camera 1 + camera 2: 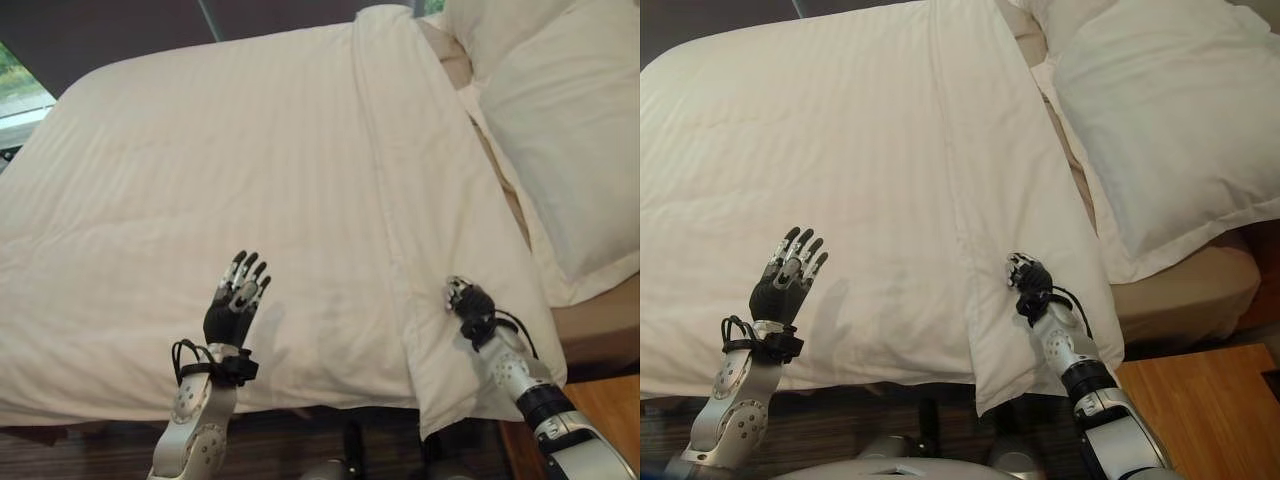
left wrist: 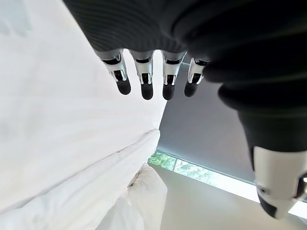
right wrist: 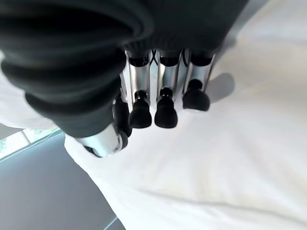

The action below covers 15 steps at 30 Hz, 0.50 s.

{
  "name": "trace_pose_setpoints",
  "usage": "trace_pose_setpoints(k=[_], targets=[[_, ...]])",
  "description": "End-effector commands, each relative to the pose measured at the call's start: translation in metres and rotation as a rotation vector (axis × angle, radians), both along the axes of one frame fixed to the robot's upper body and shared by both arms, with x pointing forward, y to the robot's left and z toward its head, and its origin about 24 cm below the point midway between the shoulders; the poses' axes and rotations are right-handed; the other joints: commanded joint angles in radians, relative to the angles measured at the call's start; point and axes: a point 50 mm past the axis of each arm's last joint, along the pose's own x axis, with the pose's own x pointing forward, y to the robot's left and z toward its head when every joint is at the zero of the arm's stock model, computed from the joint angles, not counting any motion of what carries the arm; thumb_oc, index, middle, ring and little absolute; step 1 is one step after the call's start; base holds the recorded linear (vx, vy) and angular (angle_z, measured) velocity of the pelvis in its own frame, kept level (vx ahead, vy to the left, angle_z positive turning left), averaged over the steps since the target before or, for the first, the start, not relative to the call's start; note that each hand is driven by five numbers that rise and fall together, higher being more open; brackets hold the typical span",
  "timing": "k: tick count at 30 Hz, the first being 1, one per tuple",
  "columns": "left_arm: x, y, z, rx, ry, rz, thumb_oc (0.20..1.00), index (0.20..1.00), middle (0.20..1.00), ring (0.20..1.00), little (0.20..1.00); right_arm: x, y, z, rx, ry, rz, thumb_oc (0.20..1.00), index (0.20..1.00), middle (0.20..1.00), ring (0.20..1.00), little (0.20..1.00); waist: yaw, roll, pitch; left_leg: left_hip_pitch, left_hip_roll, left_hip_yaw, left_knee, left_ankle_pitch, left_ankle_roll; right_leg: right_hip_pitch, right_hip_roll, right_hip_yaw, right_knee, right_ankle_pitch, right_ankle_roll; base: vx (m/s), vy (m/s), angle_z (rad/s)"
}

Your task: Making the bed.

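Nearest the camera, at the lower left, the left hand [image 1: 234, 305] stands raised over the near part of the duvet [image 1: 200, 180], palm toward the right hand, its fingers straight and slightly fanned, holding nothing; the left wrist view shows them extended in a row with white cloth beyond. It looks held clear of the cloth, ready either to smooth or to steady the cover, though whether it touches the surface cannot be told. Across the middle, the duvet lies fairly flat over the mattress, with soft creases and its near edge hanging just over the bed's side. Further right runs the folded-back band [image 1: 400, 150] of the duvet, a long turned strip from the far side of the bed down to the near edge, where its corner droops. On that strip rests the right hand [image 1: 468, 300], fingers curled down against the cloth; the right wrist view shows dark tips bent close together over white fabric, but whether they pinch a fold cannot be told. It seems placed there to tug or flatten the band. Right of it, a bare strip of tan mattress sheet [image 1: 590, 320] shows, and the pillows [image 1: 560, 130] lie just beside the fold, leaving little room that way; open room lies leftward across the cover.
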Motion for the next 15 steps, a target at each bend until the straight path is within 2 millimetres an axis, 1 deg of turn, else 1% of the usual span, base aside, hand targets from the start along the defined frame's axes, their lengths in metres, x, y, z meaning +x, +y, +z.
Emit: trace_pose_setpoints(k=[1,2,3,4,5,6,7,8,9,11,14,15], targets=[[0.011,0.004,0.015,-0.012,-0.092,0.000,1.000,1.000,1.000,1.000,1.000,0.003,-0.021,0.002,0.017,0.000,-0.123,0.200,0.200,0.200,0.200,0.200,0.014,-0.012,-0.019,0.045,0.003,0.015,0.008,-0.017,-0.046,-0.055,-0.010,0.004,0.015,0.003,0.042,0.02,-0.005,0.06],[0.010,0.004,0.013,-0.017,-0.084,0.003,1.000,1.000,1.000,1.000,1.000,-0.004,-0.031,-0.006,0.032,0.032,-0.176,0.200,0.200,0.200,0.200,0.200,0.011,-0.007,-0.020,0.045,0.003,0.016,0.008,-0.018,-0.046,-0.055,-0.009,0.004,0.015,0.002,0.043,0.00,0.000,0.00],[0.011,0.003,0.013,-0.017,-0.084,0.002,1.000,1.000,1.000,1.000,1.000,-0.004,-0.031,-0.006,0.033,0.032,-0.177,0.200,0.200,0.200,0.200,0.200,0.012,-0.007,-0.021,0.045,0.003,0.016,0.008,-0.019,-0.046,-0.056,-0.009,0.004,0.015,0.001,0.043,0.00,0.000,0.00],[0.010,0.004,0.012,-0.020,-0.079,0.010,1.000,1.000,1.000,1.000,1.000,-0.011,-0.039,-0.013,0.043,0.061,-0.214,0.200,0.200,0.200,0.200,0.200,0.008,-0.004,-0.021,0.045,0.003,0.017,0.008,-0.019,-0.046,-0.055,-0.009,0.004,0.015,0.001,0.043,0.00,0.000,0.00],[0.010,0.004,0.011,-0.021,-0.079,0.010,1.000,1.000,1.000,1.000,1.000,-0.011,-0.039,-0.013,0.043,0.060,-0.215,0.200,0.200,0.200,0.200,0.200,0.009,-0.004,-0.021,0.046,0.003,0.017,0.008,-0.019,-0.046,-0.055,-0.009,0.004,0.015,0.001,0.043,0.00,0.000,0.00],[0.009,0.003,0.011,-0.023,-0.081,0.009,1.000,1.000,1.000,1.000,1.000,-0.021,-0.048,-0.022,0.058,0.091,-0.260,0.200,0.200,0.200,0.200,0.200,0.004,-0.001,-0.021,0.047,0.003,0.018,0.008,-0.021,-0.045,-0.055,-0.008,0.005,0.015,-0.001,0.043,0.05,-0.003,-0.01],[0.009,0.002,0.010,-0.031,-0.077,0.013,1.000,1.000,1.000,1.000,1.000,-0.041,-0.060,-0.039,0.104,0.141,-0.353,0.200,0.200,0.200,0.200,0.200,-0.010,0.001,-0.021,0.050,0.004,0.020,0.008,-0.024,-0.044,-0.054,-0.005,0.006,0.015,-0.004,0.044,0.08,0.001,0.03],[0.007,0.003,0.007,-0.035,-0.071,0.026,1.000,1.000,1.000,1.000,1.000,-0.068,-0.067,-0.059,0.155,0.200,-0.435,0.200,0.200,0.200,0.200,0.200,-0.025,0.002,-0.022,0.055,0.004,0.024,0.008,-0.028,-0.044,-0.052,-0.004,0.009,0.015,-0.008,0.044,0.08,0.000,0.02],[0.007,0.003,0.007,-0.031,-0.072,0.028,1.000,1.000,1.000,1.000,1.000,-0.085,-0.072,-0.071,0.175,0.248,-0.484,0.200,0.200,0.200,0.200,0.200,-0.035,0.001,-0.023,0.057,0.005,0.026,0.008,-0.031,-0.044,-0.052,-0.004,0.012,0.015,-0.009,0.045,0.06,0.005,-0.01],[0.007,0.004,0.006,-0.032,-0.069,0.033,1.000,1.000,1.000,1.000,1.000,-0.117,-0.078,-0.092,0.191,0.349,-0.558,0.200,0.200,0.200,0.200,0.200,-0.048,0.001,-0.025,0.060,0.006,0.032,0.008,-0.036,-0.044,-0.052,-0.002,0.014,0.015,-0.011,0.046,0.04,0.002,-0.04],[0.007,0.006,0.007,-0.031,-0.076,0.037,1.000,1.000,1.000,1.000,1.000,-0.164,-0.082,-0.116,0.167,0.518,-0.599,0.200,0.200,0.200,0.200,0.200,-0.065,0.000,-0.025,0.064,0.006,0.041,0.008,-0.040,-0.044,-0.054,0.000,0.021,0.015,-0.012,0.048,0.00,0.001,-0.01],[0.007,0.006,0.007,-0.031,-0.075,0.037,1.000,1.000,1.000,1.000,1.000,-0.164,-0.083,-0.116,0.167,0.518,-0.598,0.200,0.200,0.200,0.200,0.200,-0.065,0.000,-0.026,0.064,0.006,0.042,0.008,-0.040,-0.044,-0.054,0.000,0.021,0.015,-0.012,0.048,0.02,0.001,-0.06]])
